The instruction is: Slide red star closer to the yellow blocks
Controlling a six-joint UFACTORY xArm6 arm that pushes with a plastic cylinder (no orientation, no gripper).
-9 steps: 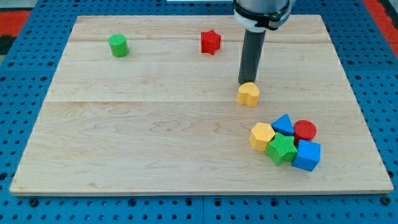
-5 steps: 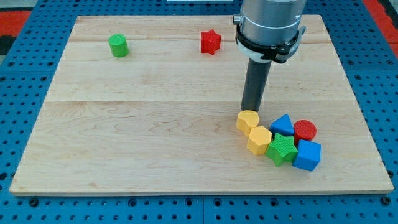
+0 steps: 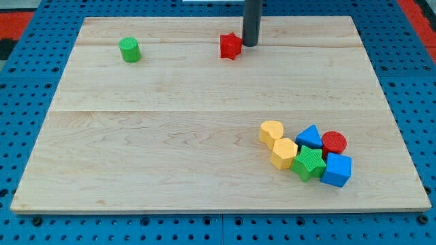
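Observation:
The red star (image 3: pixel 231 46) lies near the view's top, a little right of centre on the wooden board (image 3: pixel 170 136). My tip (image 3: pixel 250 44) stands just to the star's right, close beside it. The yellow heart-shaped block (image 3: pixel 270 133) and the yellow hexagon block (image 3: pixel 283 153) lie together at the lower right, far below the star.
A green star (image 3: pixel 308 163), a blue triangular block (image 3: pixel 310 136), a red cylinder (image 3: pixel 334 143) and a blue cube (image 3: pixel 336 169) cluster against the yellow blocks. A green cylinder (image 3: pixel 129 50) stands at the upper left.
My tip pushed the yellow heart down against the yellow hexagon, then left it and moved up to the right side of the red star. The star has not moved.

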